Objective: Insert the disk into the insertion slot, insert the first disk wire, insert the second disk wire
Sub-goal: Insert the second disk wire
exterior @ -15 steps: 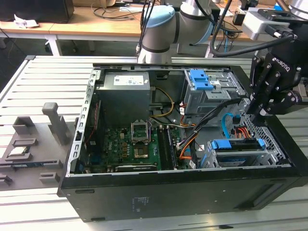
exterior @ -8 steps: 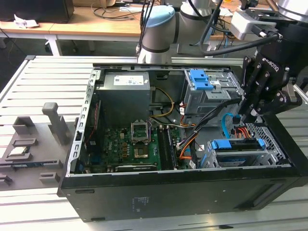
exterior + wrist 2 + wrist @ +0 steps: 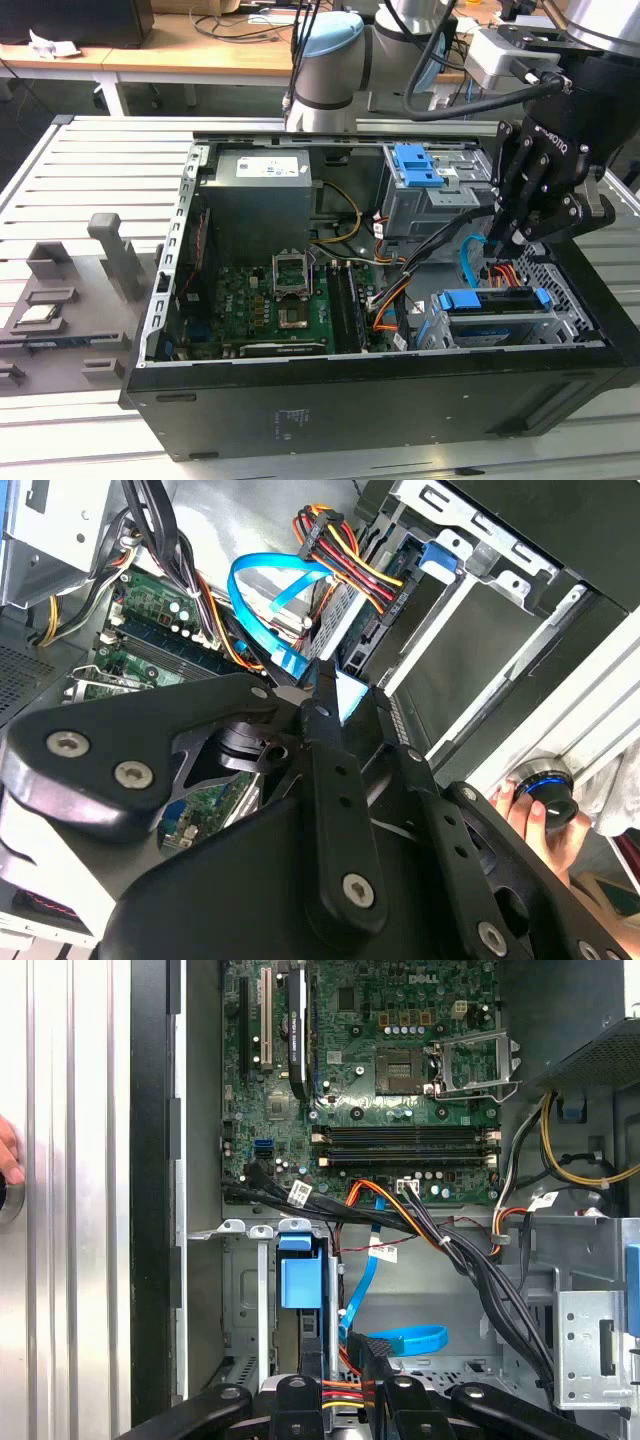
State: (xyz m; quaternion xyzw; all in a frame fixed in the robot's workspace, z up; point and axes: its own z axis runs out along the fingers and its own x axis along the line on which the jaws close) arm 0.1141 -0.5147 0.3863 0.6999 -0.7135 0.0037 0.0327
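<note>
The disk [image 3: 495,300], in its blue caddy, lies seated in the grey insertion slot [image 3: 440,328] at the case's front corner on the exterior view's right. The first disk wire [image 3: 345,555], a red, orange and black bundle, runs to a plug at the disk's end [image 3: 503,270]. My gripper [image 3: 510,240] hangs just above that end. Its black fingers [image 3: 325,735] are closed on the plug end of the second disk wire [image 3: 262,575], a flat light-blue cable that loops away beneath them [image 3: 405,1340] [image 3: 466,258].
The taller grey bay with a blue latch [image 3: 420,170] stands behind the slot. Thick black cables [image 3: 470,1260] cross between it and the motherboard [image 3: 260,300]. The power supply [image 3: 260,190] sits at the back. A person's hand [image 3: 530,815] rests on a knob outside the case.
</note>
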